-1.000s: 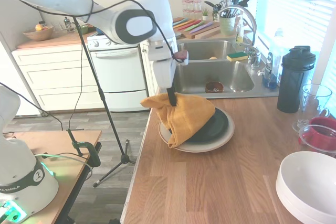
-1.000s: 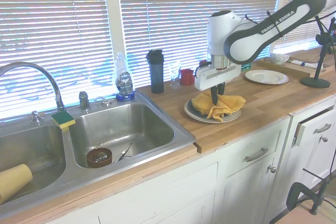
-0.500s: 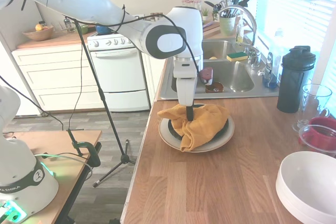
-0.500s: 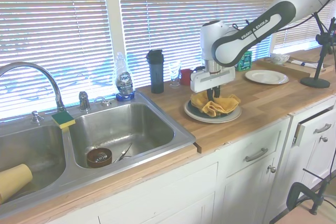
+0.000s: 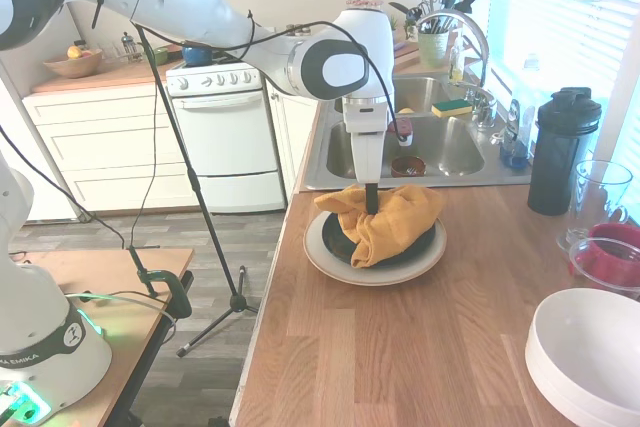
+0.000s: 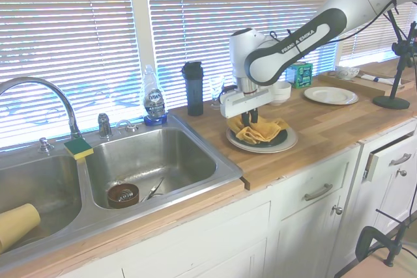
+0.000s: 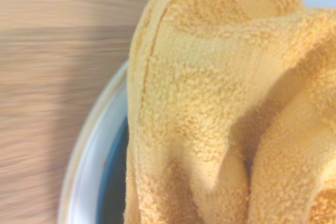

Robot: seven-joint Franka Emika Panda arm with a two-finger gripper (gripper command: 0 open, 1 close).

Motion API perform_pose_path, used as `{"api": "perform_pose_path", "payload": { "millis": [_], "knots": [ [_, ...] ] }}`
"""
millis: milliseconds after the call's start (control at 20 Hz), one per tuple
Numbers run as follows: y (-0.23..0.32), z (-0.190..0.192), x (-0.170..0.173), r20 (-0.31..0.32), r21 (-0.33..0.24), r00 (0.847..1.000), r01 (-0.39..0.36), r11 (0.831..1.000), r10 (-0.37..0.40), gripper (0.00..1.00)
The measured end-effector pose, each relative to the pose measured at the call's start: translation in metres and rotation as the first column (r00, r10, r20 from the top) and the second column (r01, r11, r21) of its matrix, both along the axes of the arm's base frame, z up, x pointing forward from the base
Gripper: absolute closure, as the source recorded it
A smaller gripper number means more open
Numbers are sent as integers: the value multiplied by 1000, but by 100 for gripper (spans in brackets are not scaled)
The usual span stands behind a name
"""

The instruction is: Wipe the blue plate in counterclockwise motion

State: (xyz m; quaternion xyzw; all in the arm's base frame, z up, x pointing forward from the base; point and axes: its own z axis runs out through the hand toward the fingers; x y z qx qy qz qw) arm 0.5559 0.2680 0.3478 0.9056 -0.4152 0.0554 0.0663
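First exterior view: my gripper (image 5: pixel 372 209) points straight down, pinched on a yellow towel (image 5: pixel 385 221); towel bunched over the blue plate (image 5: pixel 418 248); blue plate sits on a cream plate (image 5: pixel 330 260) near the counter (image 5: pixel 400 347) edge, just beside the sink (image 5: pixel 440 152).

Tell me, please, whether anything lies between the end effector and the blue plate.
Only the yellow towel: the end effector is shut on it, and it drapes over the blue plate, which sits on a cream plate. Nothing else intervenes.
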Motion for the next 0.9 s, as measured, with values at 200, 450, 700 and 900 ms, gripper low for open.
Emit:
{"api": "perform_pose_path", "payload": {
  "millis": [200,450,700,900],
  "knots": [
    [6,1,-10,22,-3,1000,-21,1000,21,100],
    [-3,2,-39,57,7,998,-39,999,39,100],
    [-24,0,-72,83,10,995,-48,999,47,100],
    [-45,-2,-73,72,20,997,-22,1000,20,100]
  ]
}}
